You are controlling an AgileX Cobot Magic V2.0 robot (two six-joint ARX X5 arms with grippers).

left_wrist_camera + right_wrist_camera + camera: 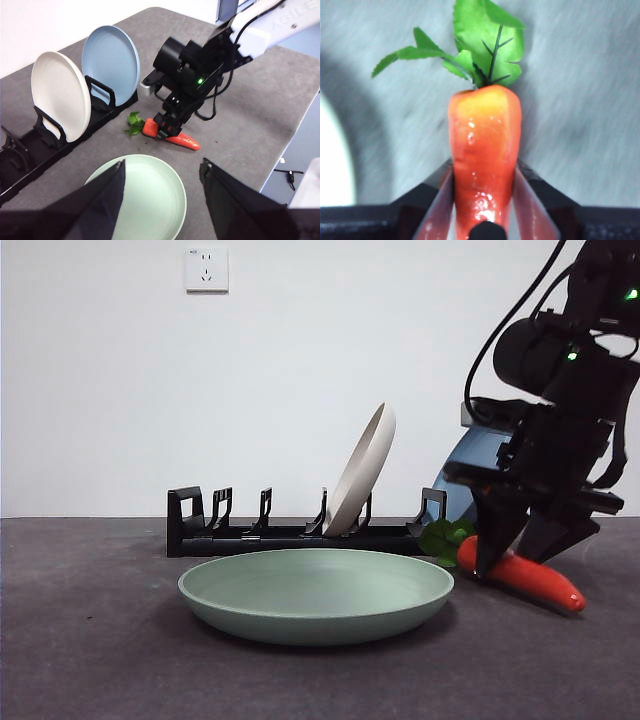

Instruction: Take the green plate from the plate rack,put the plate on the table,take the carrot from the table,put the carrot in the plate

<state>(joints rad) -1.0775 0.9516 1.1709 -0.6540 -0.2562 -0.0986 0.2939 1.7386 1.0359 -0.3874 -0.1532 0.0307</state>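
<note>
Front view: green plate (316,592) flat on table (90,660), empty, ahead of plate rack (300,530) holding cream plate (365,468) | left wrist view: my left gripper (162,192) open, empty, above plate; blue plate (111,59) racked | right wrist view: my right gripper (482,192) closed against carrot (485,150), seemingly for lifting.

The glossy orange-red toy carrot (484,150) has its tip cut off; the grey surface (580,100) is blurred.

Dark grey surface (90,640), green plate (316,592) at centre, black plate rack (290,533) at 12 o'clock, carrot (525,580) at 3 o'clock
</note>
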